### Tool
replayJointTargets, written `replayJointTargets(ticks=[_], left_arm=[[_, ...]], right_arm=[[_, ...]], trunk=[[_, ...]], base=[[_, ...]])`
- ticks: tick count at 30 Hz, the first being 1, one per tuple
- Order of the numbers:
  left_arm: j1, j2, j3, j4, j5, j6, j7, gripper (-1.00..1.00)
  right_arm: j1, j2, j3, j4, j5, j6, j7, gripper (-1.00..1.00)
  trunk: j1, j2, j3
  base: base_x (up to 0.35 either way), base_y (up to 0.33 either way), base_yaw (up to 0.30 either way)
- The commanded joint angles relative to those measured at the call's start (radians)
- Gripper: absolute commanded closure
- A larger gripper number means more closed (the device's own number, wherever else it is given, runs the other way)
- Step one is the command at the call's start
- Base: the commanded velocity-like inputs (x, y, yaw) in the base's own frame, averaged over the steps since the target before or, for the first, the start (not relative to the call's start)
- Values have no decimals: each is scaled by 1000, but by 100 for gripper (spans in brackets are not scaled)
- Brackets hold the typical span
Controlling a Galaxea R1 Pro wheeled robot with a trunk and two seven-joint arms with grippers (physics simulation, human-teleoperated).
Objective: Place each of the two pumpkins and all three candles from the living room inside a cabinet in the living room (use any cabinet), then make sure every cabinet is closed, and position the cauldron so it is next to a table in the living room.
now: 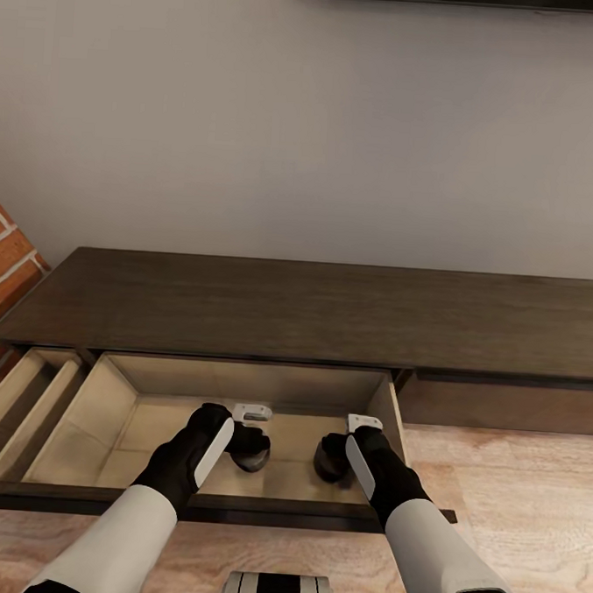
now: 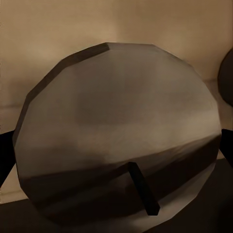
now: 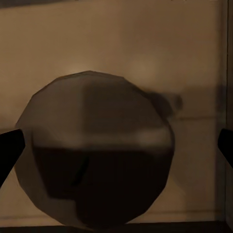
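While in drawer (image 1: 104,425), both pincers around candles.

Soft, even light up top; dim and murky inside the drawer

In the head view the wall (image 1: 307,130) is evenly lit with no glare and edges stay sharp; the cabinet (image 1: 331,312) top casts shadow into the open drawer (image 1: 114,408). Both wrist views are dim and blurry: each candle (image 2: 116,131) (image 3: 94,150) looks smeared, its lower part in deep shadow, with black finger edges at the frame sides.
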Motion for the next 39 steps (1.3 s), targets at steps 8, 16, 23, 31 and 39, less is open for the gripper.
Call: replayJointTargets(ticks=[8,16,23,31,39], left_arm=[[0,0,-2,-1,9,1,13,100],[0,0,-2,-2,9,1,14,100],[0,1,-2,-2,12,1,16,100],[0,2,-2,-2,14,0,16,-100],[3,2,-2,-5,15,-2,14,-100]], right_arm=[[0,0,3,-1,-11,3,-9,-100],[0,0,3,-1,-11,3,-9,-100],[0,0,3,-1,-11,3,-9,-100],[0,0,3,-2,-11,3,-9,-100],[0,0,3,-2,-11,3,-8,-100]], trunk=[[1,-1,-12],[1,-1,-12],[1,-1,-12],[1,-1,-12],[1,-1,-12]], base=[[0,0,0],[0,0,0],[0,0,0],[0,0,0],[0,0,0]])
